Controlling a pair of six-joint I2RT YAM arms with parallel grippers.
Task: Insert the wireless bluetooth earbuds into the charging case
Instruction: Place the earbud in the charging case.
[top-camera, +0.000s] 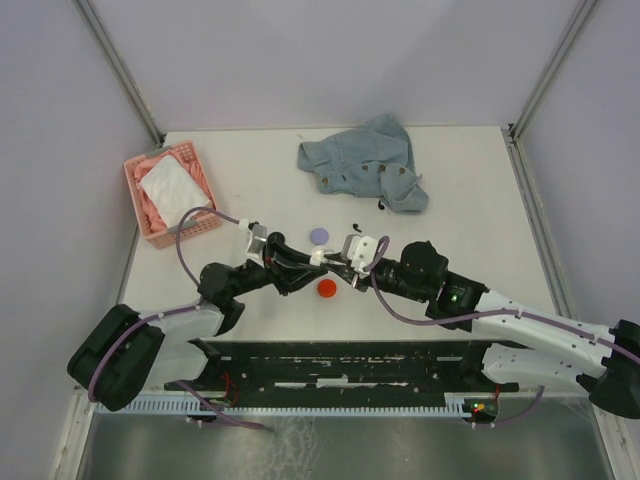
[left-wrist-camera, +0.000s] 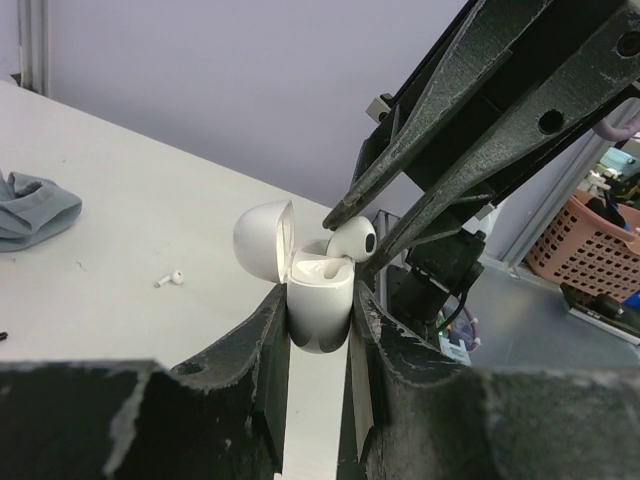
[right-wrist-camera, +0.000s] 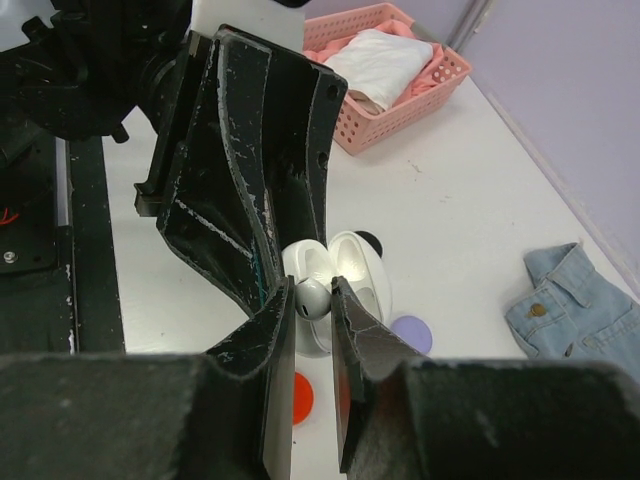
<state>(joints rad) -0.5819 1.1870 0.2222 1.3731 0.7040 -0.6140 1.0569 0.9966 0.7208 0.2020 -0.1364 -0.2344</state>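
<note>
An open white charging case (left-wrist-camera: 318, 312) stands upright between my left gripper's (left-wrist-camera: 320, 296) jaws, which are shut on its body, its lid (left-wrist-camera: 262, 240) swung back to the left. Directly above the case's wells, my right gripper (right-wrist-camera: 312, 292) is shut on a white earbud (right-wrist-camera: 312, 299), whose bud end (left-wrist-camera: 352, 238) touches the case's top edge. In the top view both grippers meet mid-table, left gripper (top-camera: 303, 261) facing right gripper (top-camera: 336, 259). A second white earbud (left-wrist-camera: 168, 280) lies loose on the table behind the case.
A red round case (top-camera: 327, 288) lies just near of the grippers and a lilac one (top-camera: 320, 236) just beyond. A denim jacket (top-camera: 365, 160) is at the back, small black earbuds (top-camera: 381, 208) by its hem. A pink basket (top-camera: 170, 195) with cloth sits far left.
</note>
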